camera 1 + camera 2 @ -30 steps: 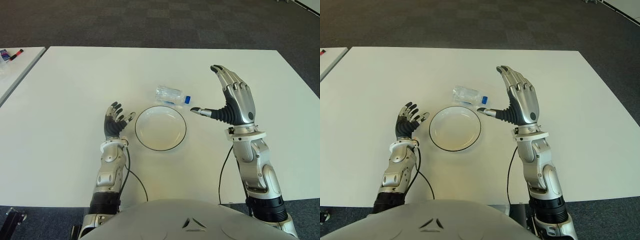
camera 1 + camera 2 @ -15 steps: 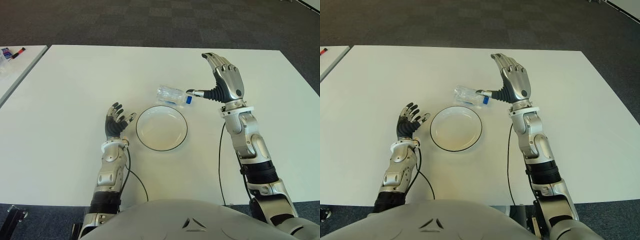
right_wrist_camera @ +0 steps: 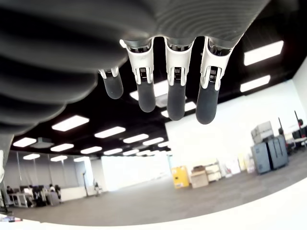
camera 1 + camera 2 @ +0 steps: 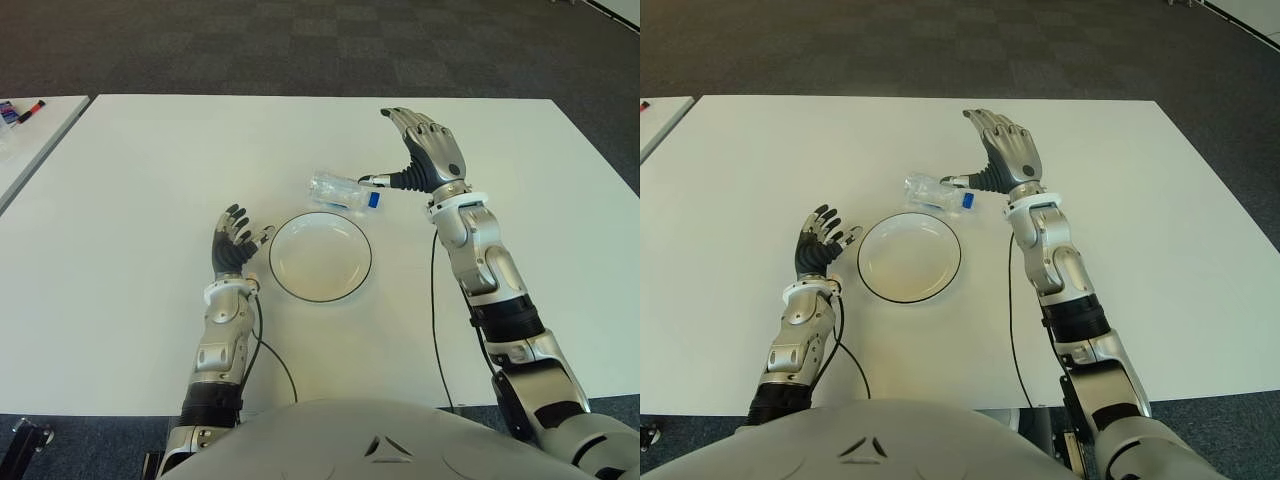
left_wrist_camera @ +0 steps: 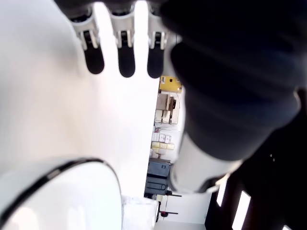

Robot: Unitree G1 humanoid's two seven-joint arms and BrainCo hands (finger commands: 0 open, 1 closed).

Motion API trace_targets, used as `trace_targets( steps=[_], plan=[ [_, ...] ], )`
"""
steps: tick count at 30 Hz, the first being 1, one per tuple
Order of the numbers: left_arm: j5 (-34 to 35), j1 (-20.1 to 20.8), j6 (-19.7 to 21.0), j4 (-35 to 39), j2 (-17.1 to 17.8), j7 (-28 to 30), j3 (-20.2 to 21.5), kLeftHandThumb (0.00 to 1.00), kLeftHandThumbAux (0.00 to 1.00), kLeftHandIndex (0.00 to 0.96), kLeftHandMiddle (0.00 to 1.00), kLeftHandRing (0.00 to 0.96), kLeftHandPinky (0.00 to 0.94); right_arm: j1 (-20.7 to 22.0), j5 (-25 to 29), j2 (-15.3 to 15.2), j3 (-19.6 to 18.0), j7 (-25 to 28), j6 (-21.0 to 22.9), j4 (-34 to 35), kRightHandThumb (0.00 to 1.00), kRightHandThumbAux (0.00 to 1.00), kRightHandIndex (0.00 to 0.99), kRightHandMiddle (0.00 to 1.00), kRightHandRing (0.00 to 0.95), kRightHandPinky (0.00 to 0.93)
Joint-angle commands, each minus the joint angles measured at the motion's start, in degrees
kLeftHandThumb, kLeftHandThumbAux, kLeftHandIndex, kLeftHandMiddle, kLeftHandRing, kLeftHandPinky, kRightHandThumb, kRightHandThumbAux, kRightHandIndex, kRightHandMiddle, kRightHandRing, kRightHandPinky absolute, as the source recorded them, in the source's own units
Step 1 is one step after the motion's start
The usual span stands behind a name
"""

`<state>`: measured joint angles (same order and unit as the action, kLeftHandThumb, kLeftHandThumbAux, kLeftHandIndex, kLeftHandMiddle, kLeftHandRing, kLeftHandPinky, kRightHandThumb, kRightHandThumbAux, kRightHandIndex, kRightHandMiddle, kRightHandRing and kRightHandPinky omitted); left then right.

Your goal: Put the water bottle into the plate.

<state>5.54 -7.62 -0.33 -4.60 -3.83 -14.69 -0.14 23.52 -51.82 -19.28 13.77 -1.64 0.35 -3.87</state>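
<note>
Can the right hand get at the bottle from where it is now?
Probably yes. The right hand is open just beside the bottle, its thumb at the blue cap end. The bottle lies on its side on the table behind the plate, and nothing stands between them.

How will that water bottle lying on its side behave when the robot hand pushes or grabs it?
The water bottle lies on its side beside the plate, so a nudge from the open right robot hand would probably roll it. It looks clear and thin-walled, likely light, and may dent under a firm squeeze.
</note>
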Motion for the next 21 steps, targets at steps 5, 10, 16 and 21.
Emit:
trace_targets(
  steps=[5,10,16,21],
  plan=[
    [-0.41,-0.57,-0.35,-0.13,-4.02,-1.52,-0.67,0.074,0.959,0.147,0.167,0.159,0.184,3.55,2.11,0.21,1.71,0.91,0.48,-4.72,0.707,0.451,0.097,0.151,0.191,0.289],
    [-0.35,-0.68,-0.48,0.02,-4.25,-2.20,-0.69,0.078,0.958,0.147,0.169,0.161,0.188,4.00,3.60,0.06,1.78,0.76,-0.13,-5.61,0.707,0.455,0.096,0.146,0.186,0.285],
    [-0.09,-0.50,-0.62,-0.06,-4.62,-3.15,-0.51,0.098,0.957,0.153,0.183,0.173,0.205,5.00,4.75,-0.05,2.13,0.19,-1.19,-7.06,0.699,0.467,0.093,0.138,0.176,0.269],
    [0.27,-0.35,-0.38,-0.10,-4.55,-3.45,-0.51,0.109,0.954,0.159,0.199,0.185,0.211,7.53,5.72,0.08,3.02,0.85,-2.47,-10.02,0.691,0.485,0.088,0.128,0.163,0.256]
  ],
)
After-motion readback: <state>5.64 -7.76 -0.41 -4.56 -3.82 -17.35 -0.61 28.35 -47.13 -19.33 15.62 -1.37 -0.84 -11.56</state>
